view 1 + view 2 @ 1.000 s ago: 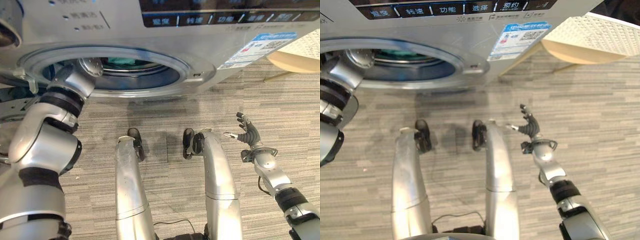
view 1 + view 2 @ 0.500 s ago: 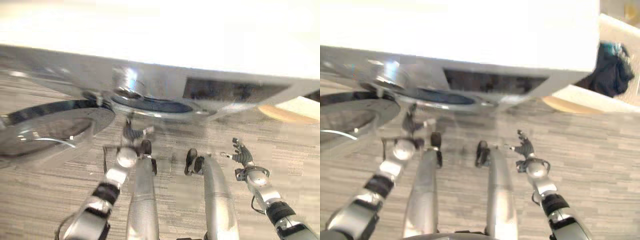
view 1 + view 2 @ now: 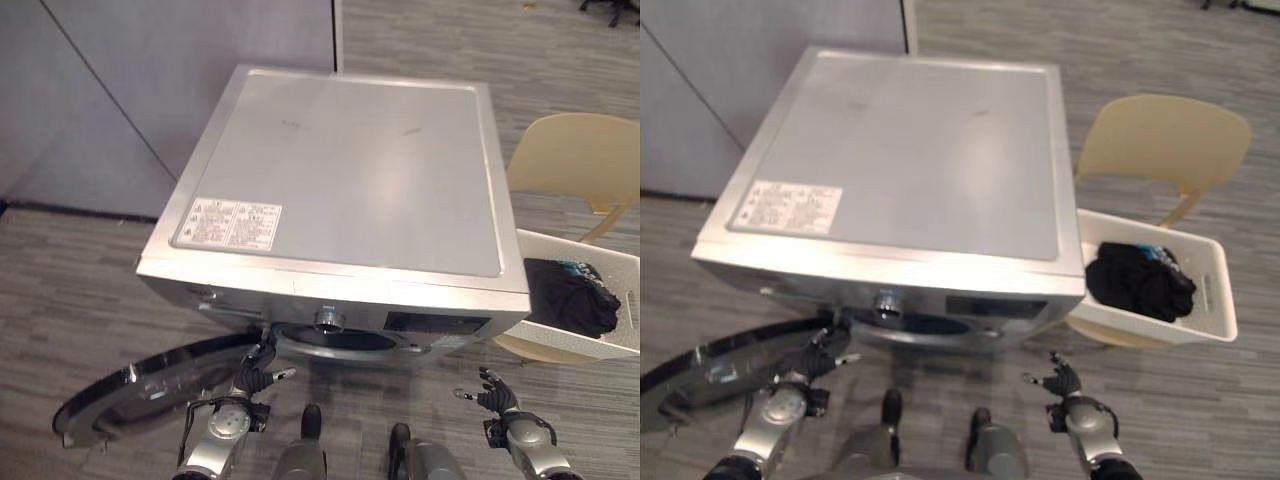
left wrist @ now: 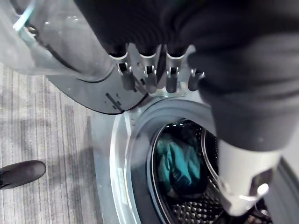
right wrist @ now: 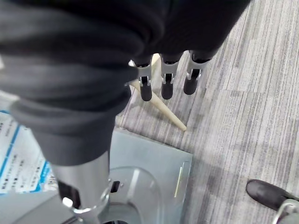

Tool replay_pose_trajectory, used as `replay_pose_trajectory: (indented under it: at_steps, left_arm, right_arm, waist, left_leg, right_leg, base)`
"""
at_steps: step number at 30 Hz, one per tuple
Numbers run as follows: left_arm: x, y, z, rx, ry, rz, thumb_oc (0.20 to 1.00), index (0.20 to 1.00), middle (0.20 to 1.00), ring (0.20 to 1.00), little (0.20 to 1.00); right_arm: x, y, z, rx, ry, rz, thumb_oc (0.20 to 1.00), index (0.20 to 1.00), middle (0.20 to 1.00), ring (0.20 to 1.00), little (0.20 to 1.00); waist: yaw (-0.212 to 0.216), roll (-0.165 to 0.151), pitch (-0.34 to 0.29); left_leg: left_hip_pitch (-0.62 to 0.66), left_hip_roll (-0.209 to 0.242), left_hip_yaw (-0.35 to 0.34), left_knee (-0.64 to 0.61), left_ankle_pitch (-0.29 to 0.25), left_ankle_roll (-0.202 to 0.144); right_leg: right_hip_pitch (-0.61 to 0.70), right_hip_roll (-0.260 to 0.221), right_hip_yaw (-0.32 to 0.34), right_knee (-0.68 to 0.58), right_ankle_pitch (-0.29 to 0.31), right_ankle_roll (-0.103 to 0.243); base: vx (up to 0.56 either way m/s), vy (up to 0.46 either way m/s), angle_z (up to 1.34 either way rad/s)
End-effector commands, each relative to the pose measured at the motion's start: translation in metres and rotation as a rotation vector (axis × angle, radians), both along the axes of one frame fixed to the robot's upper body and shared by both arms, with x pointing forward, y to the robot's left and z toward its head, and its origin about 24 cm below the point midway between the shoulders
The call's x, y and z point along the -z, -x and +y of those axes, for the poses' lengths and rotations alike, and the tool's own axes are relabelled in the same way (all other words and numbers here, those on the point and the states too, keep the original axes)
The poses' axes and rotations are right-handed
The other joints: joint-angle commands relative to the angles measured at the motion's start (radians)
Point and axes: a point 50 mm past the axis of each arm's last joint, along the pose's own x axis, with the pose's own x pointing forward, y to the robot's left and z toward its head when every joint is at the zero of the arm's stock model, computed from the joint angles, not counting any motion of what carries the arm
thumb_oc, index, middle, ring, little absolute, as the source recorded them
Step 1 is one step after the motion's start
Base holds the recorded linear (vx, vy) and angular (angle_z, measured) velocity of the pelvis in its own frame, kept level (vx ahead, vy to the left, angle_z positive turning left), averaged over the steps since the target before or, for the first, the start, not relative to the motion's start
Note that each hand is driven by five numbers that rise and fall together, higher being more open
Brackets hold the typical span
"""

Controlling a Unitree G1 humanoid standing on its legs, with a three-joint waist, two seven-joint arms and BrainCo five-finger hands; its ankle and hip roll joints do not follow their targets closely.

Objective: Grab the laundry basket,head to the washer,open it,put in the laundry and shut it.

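Standing over the silver washer (image 3: pixel 345 170), seen from above, with its round glass door (image 3: pixel 150 385) swung wide open to the robot's left, low over the grey carpet (image 3: pixel 1240 400). To the right of the machine, a white laundry basket (image 3: pixel 1215 300) resting on a beige chair (image 3: pixel 1160 140), touching or just beside the washer's side, dark laundry (image 3: pixel 1138 282) piled inside it. In the left wrist view, teal and dark clothes (image 4: pixel 180 163) already lying in the drum (image 4: pixel 187 205). Judging from that: door open, loading partly done, more laundry left in the basket, or else only the shutting to do; cannot tell which. Next move calls either for a turn right to reach the basket's pile, or for the left hand to catch the door's rim and swing it closed until it latches. Left hand (image 3: pixel 258 368) held low just in front of the door opening, fingers straight and loosely spread, holding nothing. Right hand (image 3: pixel 492 392) low near the washer's front right corner, fingers likewise spread and empty, well apart from the basket. Against one second ago: camera then close to the washer's front, left arm reaching into the drum mouth; now the whole view raised and pulled back, left arm out of the drum, right hand as open as before.
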Motion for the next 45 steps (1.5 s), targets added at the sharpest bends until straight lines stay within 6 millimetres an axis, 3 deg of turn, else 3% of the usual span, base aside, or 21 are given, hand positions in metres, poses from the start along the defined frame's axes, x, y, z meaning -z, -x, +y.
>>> replay_pose_trajectory:
  at_steps: [1, 5, 8, 11, 12, 14, 16, 20, 22, 24, 26, 27, 28, 30, 32, 33, 35, 37, 39, 43, 45]
  left_arm:
    - [-0.001, -0.006, -0.01, 0.046, 0.005, -0.03, 1.0, 1.0, 1.0, 1.0, 1.0]
    - [0.006, -0.001, -0.015, 0.068, -0.003, 0.004, 1.0, 1.0, 1.0, 1.0, 1.0]
    - [0.006, -0.006, -0.02, 0.094, -0.03, -0.001, 1.0, 1.0, 1.0, 1.0, 1.0]
    - [0.002, -0.011, -0.022, 0.098, -0.032, -0.026, 1.0, 1.0, 1.0, 1.0, 1.0]
    - [-0.003, -0.016, -0.024, 0.111, -0.032, -0.054, 1.0, 1.0, 1.0, 1.0, 1.0]
    - [-0.006, -0.019, -0.023, 0.105, -0.028, -0.071, 1.0, 1.0, 1.0, 1.0, 1.0]
    - [-0.007, -0.018, -0.024, 0.113, -0.025, -0.071, 1.0, 1.0, 1.0, 1.0, 1.0]
    - [-0.002, -0.016, -0.03, 0.127, -0.02, -0.045, 1.0, 1.0, 1.0, 1.0, 1.0]
    - [-0.002, -0.019, -0.039, 0.149, -0.004, -0.05, 1.0, 1.0, 1.0, 1.0, 1.0]
    - [-0.005, -0.024, -0.051, 0.175, 0.019, -0.068, 1.0, 1.0, 1.0, 1.0, 1.0]
    - [-0.006, -0.026, -0.055, 0.182, 0.026, -0.077, 1.0, 1.0, 1.0, 1.0, 1.0]
    - [-0.008, -0.029, -0.063, 0.202, 0.035, -0.089, 1.0, 1.0, 1.0, 1.0, 1.0]
    - [-0.008, -0.029, -0.066, 0.214, 0.033, -0.092, 1.0, 1.0, 1.0, 1.0, 1.0]
    - [-0.008, -0.03, -0.071, 0.238, 0.023, -0.093, 1.0, 1.0, 1.0, 1.0, 1.0]
    - [-0.008, -0.029, -0.075, 0.246, 0.024, -0.089, 1.0, 1.0, 1.0, 1.0, 1.0]
    - [-0.008, -0.03, -0.075, 0.246, 0.023, -0.09, 1.0, 1.0, 1.0, 1.0, 1.0]
    - [-0.004, -0.026, -0.073, 0.241, 0.012, -0.072, 1.0, 1.0, 1.0, 1.0, 1.0]
    - [-0.004, -0.026, -0.072, 0.244, 0.006, -0.076, 1.0, 1.0, 1.0, 1.0, 1.0]
    - [-0.003, -0.022, -0.071, 0.236, 0.016, -0.069, 1.0, 1.0, 1.0, 1.0, 1.0]
    - [-0.002, -0.018, -0.058, 0.194, 0.006, -0.064, 1.0, 1.0, 1.0, 1.0, 1.0]
    - [-0.009, -0.018, -0.04, 0.135, 0.004, -0.094, 1.0, 1.0, 1.0, 1.0, 1.0]
  right_arm:
    - [-0.007, -0.001, -0.017, 0.01, 0.031, -0.024, 1.0, 1.0, 1.0, 1.0, 1.0]
    - [-0.002, 0.004, -0.013, 0.033, 0.014, -0.004, 1.0, 1.0, 1.0, 1.0, 1.0]
    - [-0.005, -0.004, -0.01, 0.037, 0.017, -0.024, 1.0, 1.0, 1.0, 1.0, 1.0]
    - [-0.009, -0.009, -0.008, 0.032, 0.016, -0.05, 1.0, 1.0, 1.0, 1.0, 1.0]
    - [-0.013, -0.014, -0.005, 0.035, 0.011, -0.084, 1.0, 1.0, 1.0, 1.0, 1.0]
    - [-0.014, -0.015, -0.003, 0.046, 0.007, -0.097, 1.0, 1.0, 1.0, 1.0, 1.0]
    - [-0.012, -0.014, -0.001, 0.058, 0.002, -0.094, 1.0, 1.0, 1.0, 1.0, 1.0]
    - [-0.009, -0.007, -0.003, 0.09, -0.003, -0.079, 1.0, 1.0, 1.0, 1.0, 1.0]
    - [-0.009, -0.002, -0.007, 0.1, 0.004, -0.076, 1.0, 1.0, 1.0, 1.0, 1.0]
    - [-0.012, -0.001, -0.013, 0.095, 0.028, -0.083, 1.0, 1.0, 1.0, 1.0, 1.0]
    - [-0.013, -0.001, -0.015, 0.09, 0.037, -0.084, 1.0, 1.0, 1.0, 1.0, 1.0]
    - [-0.016, -0.005, -0.013, 0.074, 0.04, -0.093, 1.0, 1.0, 1.0, 1.0, 1.0]
    - [-0.017, -0.007, -0.012, 0.065, 0.038, -0.101, 1.0, 1.0, 1.0, 1.0, 1.0]
    - [-0.016, -0.008, -0.011, 0.049, 0.044, -0.094, 1.0, 1.0, 1.0, 1.0, 1.0]
    - [-0.014, -0.007, -0.012, 0.036, 0.059, -0.075, 1.0, 1.0, 1.0, 1.0, 1.0]
    - [-0.014, -0.007, -0.012, 0.036, 0.059, -0.075, 1.0, 1.0, 1.0, 1.0, 1.0]
    - [-0.011, -0.004, -0.014, 0.035, 0.072, -0.055, 1.0, 1.0, 1.0, 1.0, 1.0]
    - [-0.01, 0.0, -0.014, 0.057, 0.064, -0.056, 1.0, 1.0, 1.0, 1.0, 1.0]
    - [-0.006, 0.007, -0.01, 0.052, 0.052, -0.037, 1.0, 1.0, 1.0, 1.0, 1.0]
    - [0.001, 0.011, -0.004, 0.044, 0.044, -0.001, 1.0, 1.0, 1.0, 1.0, 1.0]
    - [0.002, 0.01, -0.001, 0.043, 0.025, -0.008, 1.0, 1.0, 1.0, 1.0, 1.0]
  waist:
    - [-0.013, 0.003, -0.027]
    - [-0.022, 0.01, -0.056]
    - [-0.036, 0.02, -0.042]
    - [-0.03, 0.023, -0.031]
    - [-0.016, 0.031, -0.02]
    - [0.004, 0.041, -0.021]
    - [0.009, 0.04, -0.025]
    - [-0.019, 0.048, -0.049]
    - [-0.025, 0.062, -0.037]
    - [-0.02, 0.067, -0.012]
    - [-0.013, 0.075, -0.001]
    - [0.001, 0.061, 0.012]
    - [0.01, 0.055, 0.016]
    - [0.026, 0.056, 0.019]
    - [0.044, 0.071, 0.018]
    - [0.044, 0.07, 0.016]
    - [0.068, 0.093, 0.014]
    - [0.084, 0.093, 0.017]
    - [0.085, 0.091, 0.002]
    - [0.105, 0.048, -0.026]
    - [0.135, 0.016, -0.029]
  left_leg:
    - [-0.002, -0.038, -0.044, -0.013, -0.05, 0.024]
    - [0.06, -0.044, 0.032, -0.056, -0.069, 0.041]
    - [0.074, -0.044, 0.14, -0.071, -0.083, 0.055]
    - [0.068, -0.03, 0.205, -0.066, -0.09, 0.058]
    - [0.074, -0.008, 0.264, -0.063, -0.096, 0.058]
    - [0.102, 0.024, 0.335, -0.069, -0.115, 0.047]
    - [0.125, 0.046, 0.414, -0.07, -0.12, 0.043]
    - [0.166, 0.084, 0.473, -0.028, -0.137, 0.024]
    - [0.146, 0.141, 0.472, 0.098, -0.119, -0.001]
    - [0.09, 0.188, 0.414, 0.245, -0.049, -0.015]
    - [0.057, 0.188, 0.349, 0.291, -0.022, -0.022]
    - [-0.018, 0.084, 0.216, 0.337, -0.037, 0.008]
    - [-0.046, 0.034, 0.169, 0.334, -0.067, 0.012]
    - [-0.078, -0.038, 0.123, 0.275, -0.122, 0.027]
    - [-0.11, -0.1, 0.098, 0.166, -0.088, 0.033]
    - [-0.112, -0.101, 0.098, 0.162, -0.084, 0.033]
    - [-0.17, -0.121, 0.131, 0.03, 0.022, 0.018]
    - [-0.197, -0.096, 0.251, -0.007, 0.059, 0.01]
    - [-0.143, -0.089, 0.282, -0.063, 0.065, 0.045]
    - [-0.117, -0.1, 0.271, -0.038, 0.039, 0.072]
    - [-0.082, -0.113, 0.227, -0.029, 0.013, 0.093]
  right_leg:
    - [0.018, 0.021, 0.036, -0.154, 0.1, 0.032]
    - [0.043, 0.007, 0.094, -0.203, 0.132, 0.062]
    - [-0.015, 0.009, 0.169, -0.184, 0.166, 0.093]
    - [-0.063, 0.001, 0.145, -0.162, 0.182, 0.103]
    - [-0.08, -0.042, -0.013, -0.145, 0.176, 0.098]
    - [-0.076, -0.098, -0.217, -0.109, 0.144, 0.098]
    - [-0.066, -0.143, -0.347, -0.082, 0.144, 0.094]
    - [-0.043, -0.107, -0.3, -0.145, 0.132, 0.089]
    - [0.004, -0.059, -0.264, -0.196, 0.122, 0.06]
    - [0.045, -0.018, -0.229, -0.232, 0.113, 0.026]
    - [0.06, 0.0, -0.215, -0.247, 0.107, 0.009]
    - [0.061, 0.002, -0.174, -0.263, 0.115, -0.004]
    - [0.066, 0.005, -0.149, -0.273, 0.112, 0.002]
    - [0.08, 0.013, -0.104, -0.284, 0.105, 0.016]
    - [0.101, 0.034, -0.079, -0.293, 0.099, 0.026]
    - [0.098, 0.033, -0.08, -0.293, 0.1, 0.026]
    - [0.143, 0.089, -0.062, -0.305, 0.073, 0.023]
    - [0.197, 0.114, -0.063, -0.295, 0.029, 0.014]
    - [0.215, 0.121, -0.074, -0.284, 0.014, 0.019]
    - [0.232, 0.09, -0.108, -0.229, -0.013, 0.039]
    - [0.195, 0.075, -0.127, -0.052, -0.013, 0.068]
  base:
    - [0.11, 0.089, -0.27]
    - [0.09, 0.142, -0.66]
    - [-0.07, 0.109, -0.87]
    - [-0.11, 0.002, -1.64]
    - [-0.05, -0.079, -2.0]
    - [0.02, -0.102, -1.73]
    - [0.02, -0.11, -1.24]
    - [0.16, -0.246, -1.24]
    - [0.16, -0.321, -0.79]
    - [0.1, -0.289, -0.68]
    - [0.06, -0.141, -0.63]
    - [0.12, -0.114, -0.96]
    - [0.21, -0.143, -0.8]
    - [0.22, -0.052, -0.64]
    - [0.19, 0.004, -0.97]
    - [0.22, -0.004, -0.65]
    - [0.34, -0.013, -0.32]
    - [0.31, 0.017, 0.01]
    - [0.28, 0.076, -0.07]
    - [0.25, 0.065, 0.07]
    - [0.21, 0.001, 0.34]
